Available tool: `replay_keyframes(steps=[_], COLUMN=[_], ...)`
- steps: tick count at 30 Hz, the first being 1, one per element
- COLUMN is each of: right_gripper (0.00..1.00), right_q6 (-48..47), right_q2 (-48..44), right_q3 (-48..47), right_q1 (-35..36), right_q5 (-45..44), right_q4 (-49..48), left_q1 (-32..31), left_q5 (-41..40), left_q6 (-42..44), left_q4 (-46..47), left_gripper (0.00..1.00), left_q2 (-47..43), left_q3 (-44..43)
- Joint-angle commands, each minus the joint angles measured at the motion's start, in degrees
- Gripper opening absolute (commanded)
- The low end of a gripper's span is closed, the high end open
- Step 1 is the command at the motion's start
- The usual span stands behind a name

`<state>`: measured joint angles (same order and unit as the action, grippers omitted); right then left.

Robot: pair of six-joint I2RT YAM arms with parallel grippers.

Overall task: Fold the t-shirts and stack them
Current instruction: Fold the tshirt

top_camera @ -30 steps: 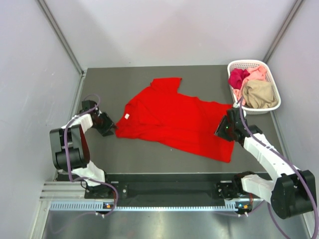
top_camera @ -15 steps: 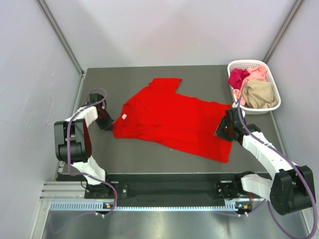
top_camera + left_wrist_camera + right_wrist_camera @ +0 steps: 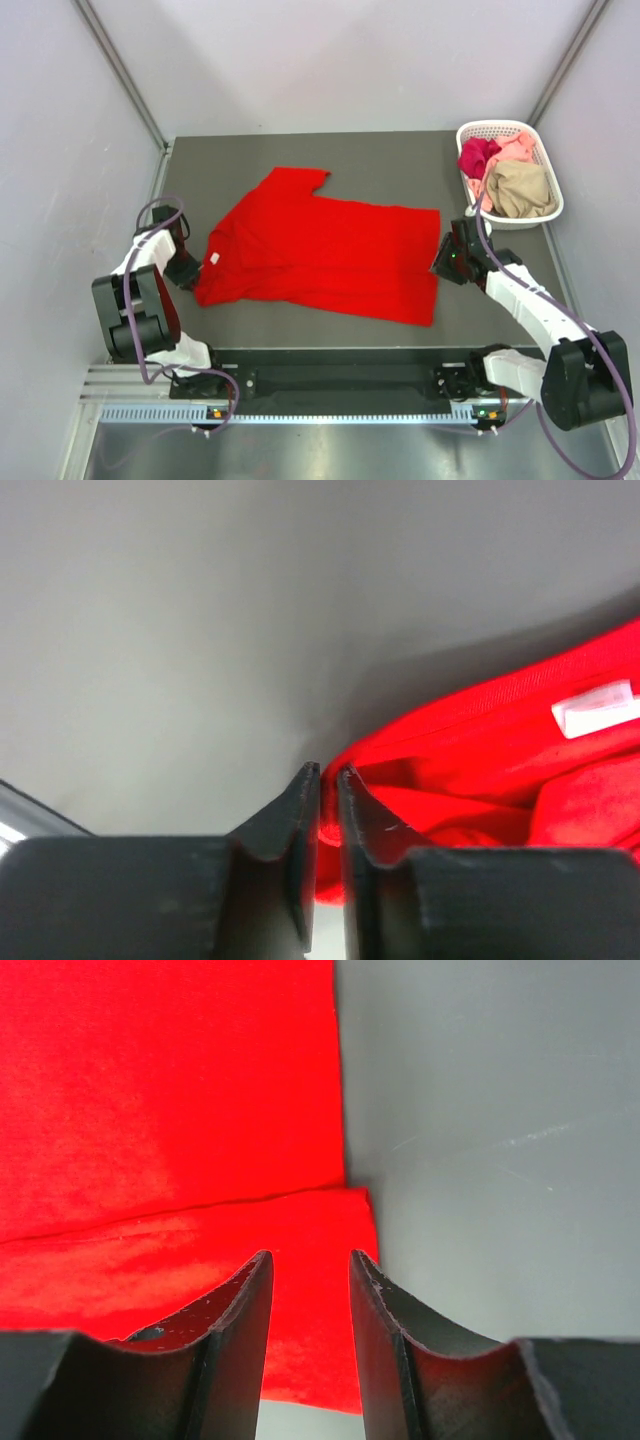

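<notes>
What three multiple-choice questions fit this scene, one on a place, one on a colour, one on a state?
1. Where on the table is the white basket? A near left corner; B far right corner; C centre.
2. What colour is the spread t-shirt? A tan; B blue; C red.
3. How is the left tool? A wide open; B pinched on the t-shirt's edge; C inside the basket.
Answers: B, it sits at the far right; C, bright red cloth; B, nearly closed with red cloth between.
</notes>
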<state>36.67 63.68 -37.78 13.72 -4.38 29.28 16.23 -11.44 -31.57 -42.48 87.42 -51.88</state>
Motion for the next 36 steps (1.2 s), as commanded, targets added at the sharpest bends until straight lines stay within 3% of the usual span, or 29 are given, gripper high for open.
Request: replay_keyframes(steps=[1, 2, 7, 8, 13, 17, 22, 26, 32, 36], right_gripper=[0.37, 0.38, 0.41, 0.42, 0.43, 0.43, 0.41, 0.38, 0.36, 0.36], right_q6=[-0.4, -0.5, -1.4, -1.7, -7.7, -8.7, -10.9, -13.3, -16.4, -18.4], right_q2=[1.2, 2.0, 7.2, 8.6, 17.9, 24.5, 34.6, 40.1, 47.9, 53.2], right_q3=[0.0, -1.0, -5.4, -7.6, -14.4, -21.7, -28.2, -32.1, -39.4, -45.3], right_q1=[-0.1, -0.1, 0.0, -0.1, -0.1, 0.0, -0.1, 0.0, -0.2, -0.3], right_q5=[-0.6, -1.1, -1.2, -1.3, 0.6, -3.7, -6.2, -9.5, -15.6, -17.8], right_q4=[-1.8, -1.9, -3.6, -3.8, -6.6, -5.0, -3.8, -2.7, 0.2, 1.3], left_q1=[0.1, 0.1, -0.8, -2.1, -8.9, -14.9, -15.3, -15.3, -15.1, -15.2], left_q5=[0.5, 1.4, 10.8, 15.3, 21.1, 25.0, 28.6, 25.8, 10.1, 8.9], left_q6=[-0.9, -0.9, 2.4, 3.1, 7.3, 8.7, 6.9, 6.5, 4.2, 3.1], left_q4=[-3.8, -3.8, 1.6, 2.7, 7.1, 9.9, 12.9, 13.1, 8.3, 9.3], left_gripper=[0.24, 0.35, 0.44, 0.44, 0.43, 0.42, 0.41, 0.41, 0.39, 0.39], left_q2=[-2.7, -3.6, -4.8, -3.8, 4.7, 15.3, 25.7, 32.8, 39.9, 42.7], left_q3=[-2.2, -4.1, -10.4, -11.5, -20.8, -28.9, -34.7, -40.2, -47.3, -49.0])
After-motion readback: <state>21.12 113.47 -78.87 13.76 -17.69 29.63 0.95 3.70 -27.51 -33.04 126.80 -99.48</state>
